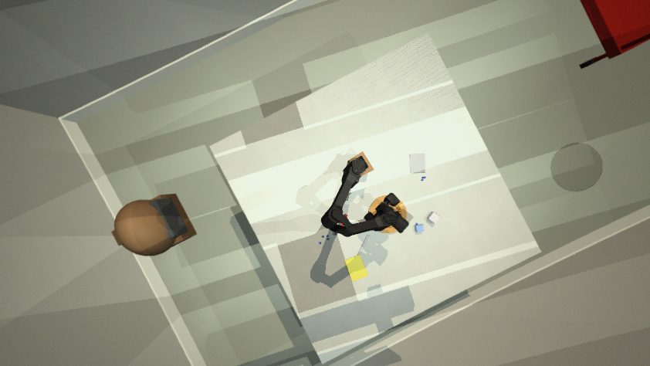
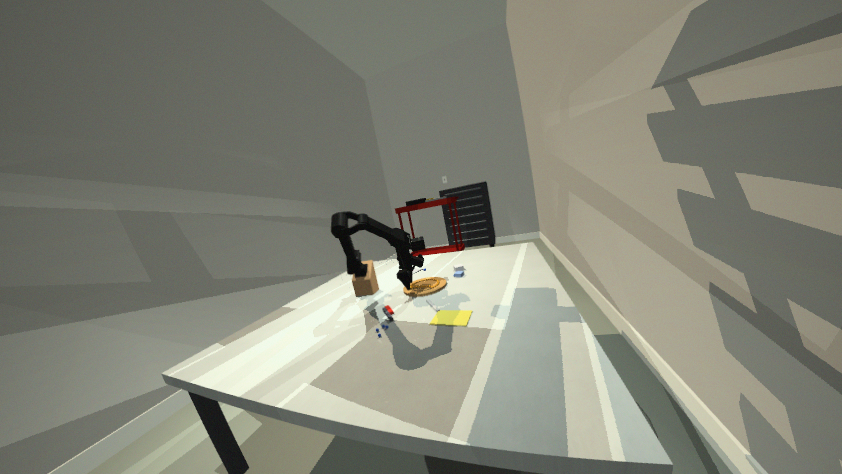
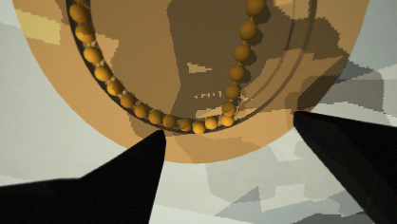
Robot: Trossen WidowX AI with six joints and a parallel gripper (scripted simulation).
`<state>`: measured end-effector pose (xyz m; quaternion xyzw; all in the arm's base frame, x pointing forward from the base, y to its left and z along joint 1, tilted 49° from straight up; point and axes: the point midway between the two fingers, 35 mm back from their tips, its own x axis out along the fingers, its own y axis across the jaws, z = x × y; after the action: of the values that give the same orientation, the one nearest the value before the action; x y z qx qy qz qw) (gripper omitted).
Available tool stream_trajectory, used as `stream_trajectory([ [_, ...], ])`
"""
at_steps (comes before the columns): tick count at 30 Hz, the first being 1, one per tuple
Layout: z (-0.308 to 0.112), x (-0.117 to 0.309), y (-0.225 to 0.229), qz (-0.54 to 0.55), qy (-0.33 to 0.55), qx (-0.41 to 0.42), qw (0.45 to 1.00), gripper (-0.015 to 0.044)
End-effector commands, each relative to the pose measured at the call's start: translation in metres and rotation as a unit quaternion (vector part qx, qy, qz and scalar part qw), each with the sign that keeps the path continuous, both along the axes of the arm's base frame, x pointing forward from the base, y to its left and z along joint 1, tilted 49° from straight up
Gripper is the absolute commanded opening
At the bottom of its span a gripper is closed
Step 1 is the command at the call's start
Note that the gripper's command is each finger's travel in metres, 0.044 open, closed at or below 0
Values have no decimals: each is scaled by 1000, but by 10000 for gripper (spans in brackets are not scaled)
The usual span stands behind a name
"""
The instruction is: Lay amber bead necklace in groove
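Note:
The round wooden bead board (image 1: 377,202) (image 2: 440,284) (image 3: 57,76) lies flat on the table under my arm. The amber bead necklace (image 3: 141,111) is on it. In the wrist view its left and lower beads follow the dark groove. Near the lower right the strand turns sharply and its right side runs up inside the groove, across the inner disc. The right stretch of groove shows no beads. The top of the loop is out of the wrist view. My gripper (image 2: 408,286) (image 3: 227,126) is open and empty, its fingertips apart on either side of that bend, over the board's near rim.
A yellow sheet (image 1: 356,268) (image 2: 451,317) lies near the board. A light blue block (image 1: 419,228) and a white cube (image 1: 433,218) lie on its other side. Also on the table are a pale square (image 1: 417,163), a red and dark object (image 2: 388,310) and small blue pieces (image 1: 324,238).

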<state>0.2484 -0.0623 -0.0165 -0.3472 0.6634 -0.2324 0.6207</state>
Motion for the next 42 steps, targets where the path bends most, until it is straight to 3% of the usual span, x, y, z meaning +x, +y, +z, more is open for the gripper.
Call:
stream_trajectory([
  [1, 1, 0, 0, 0, -1, -1, 1000, 440],
  [3, 1, 0, 0, 0, -1, -1, 1000, 440],
  [10, 21, 11, 24, -60, -69, 1, 996, 256],
  [15, 21, 11, 24, -62, -72, 1, 995, 125],
  [42, -3, 12, -4, -62, -72, 0, 996, 120],
])
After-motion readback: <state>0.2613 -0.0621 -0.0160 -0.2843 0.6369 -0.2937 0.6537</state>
